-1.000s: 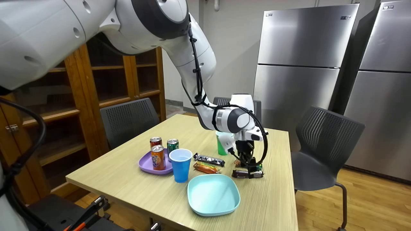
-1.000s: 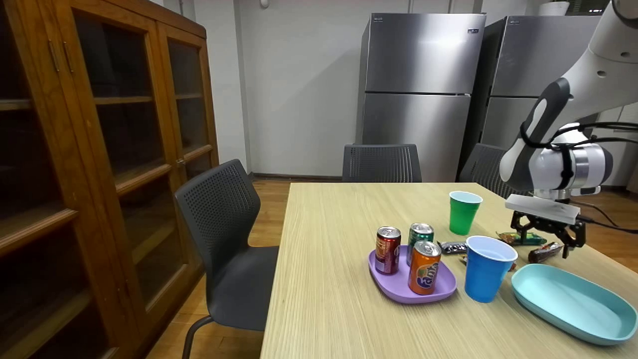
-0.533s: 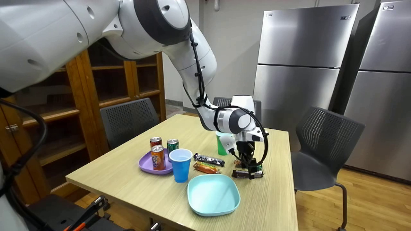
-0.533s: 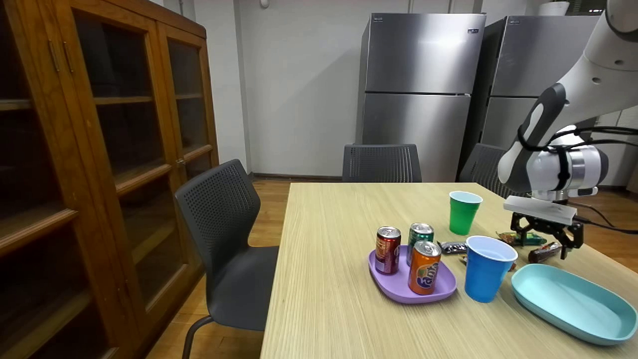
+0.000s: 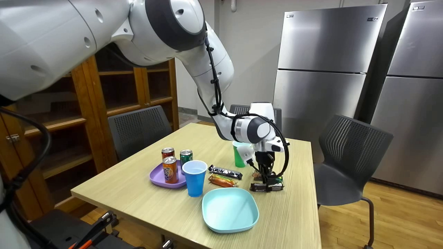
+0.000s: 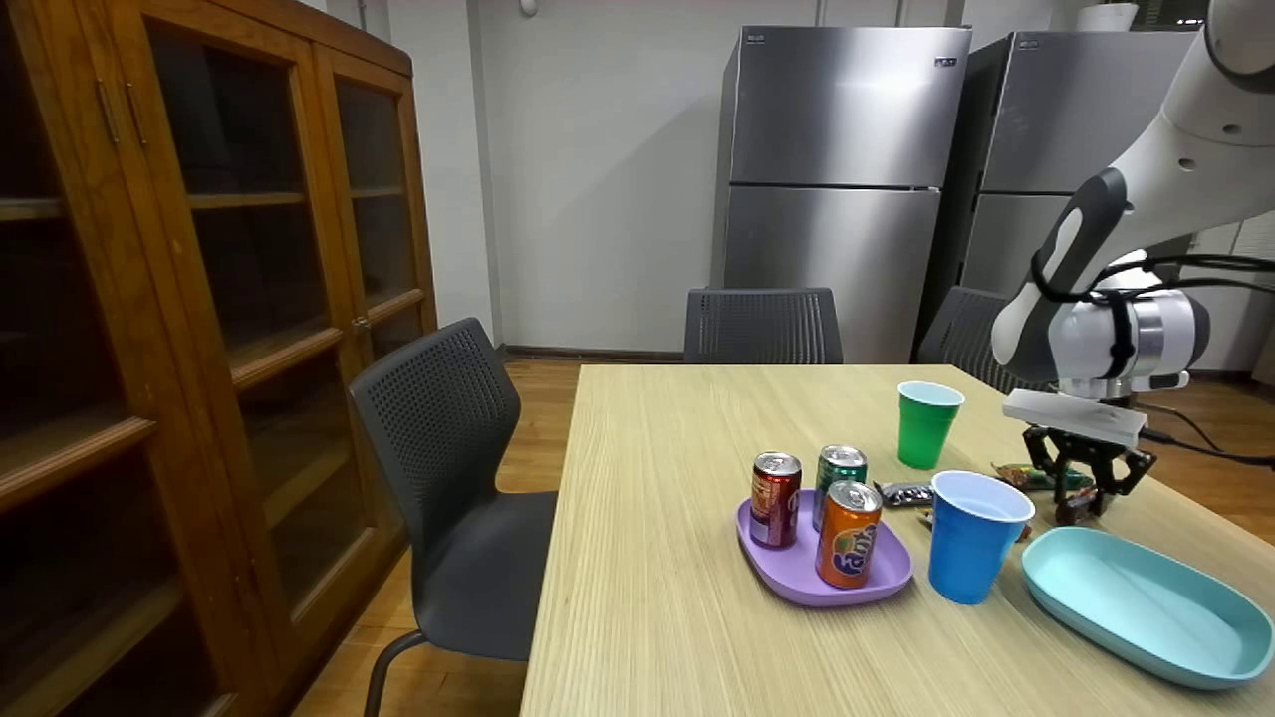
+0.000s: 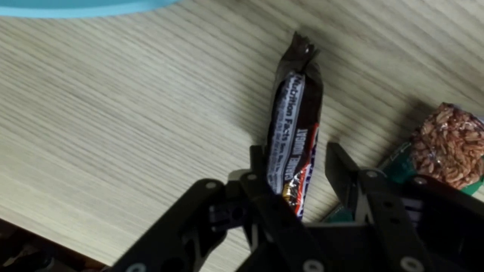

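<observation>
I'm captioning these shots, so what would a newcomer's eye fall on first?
Probably the big white arm stretched over the table, its open gripper straddling a dark-wrapped bar. Then come a turquoise tray near that bar, and three soda cans on a purple tray beside a blue cup.

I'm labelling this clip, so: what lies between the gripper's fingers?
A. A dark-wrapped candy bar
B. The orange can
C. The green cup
A: in the wrist view the dark-wrapped candy bar lies between the fingers of the gripper, with a gap showing on one side.
</observation>
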Tool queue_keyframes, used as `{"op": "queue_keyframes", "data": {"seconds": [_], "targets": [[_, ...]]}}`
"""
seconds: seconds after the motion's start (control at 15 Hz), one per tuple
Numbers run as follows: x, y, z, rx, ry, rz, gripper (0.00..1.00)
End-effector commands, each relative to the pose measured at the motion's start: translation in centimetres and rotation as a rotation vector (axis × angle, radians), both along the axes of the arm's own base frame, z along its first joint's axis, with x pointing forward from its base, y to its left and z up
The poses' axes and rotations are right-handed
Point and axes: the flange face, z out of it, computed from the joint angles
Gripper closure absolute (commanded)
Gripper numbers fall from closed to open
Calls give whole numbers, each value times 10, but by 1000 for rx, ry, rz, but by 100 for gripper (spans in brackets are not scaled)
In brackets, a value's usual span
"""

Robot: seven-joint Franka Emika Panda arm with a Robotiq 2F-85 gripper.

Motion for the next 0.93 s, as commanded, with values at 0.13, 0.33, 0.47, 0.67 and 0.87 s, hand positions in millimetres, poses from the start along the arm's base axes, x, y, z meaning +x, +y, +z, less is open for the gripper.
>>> {"op": "queue_keyframes", "data": {"seconds": [0.13,0.33,0.47,0.67,0.87], "targets": [[-3,3,27,23,-10,17,99],[-11,6,48,34,-27,42,96],[-20,7,65,41,-26,55,96],[-40,10,86,49,-15,88,96],[-62,19,101,56,-2,122,96]]}}
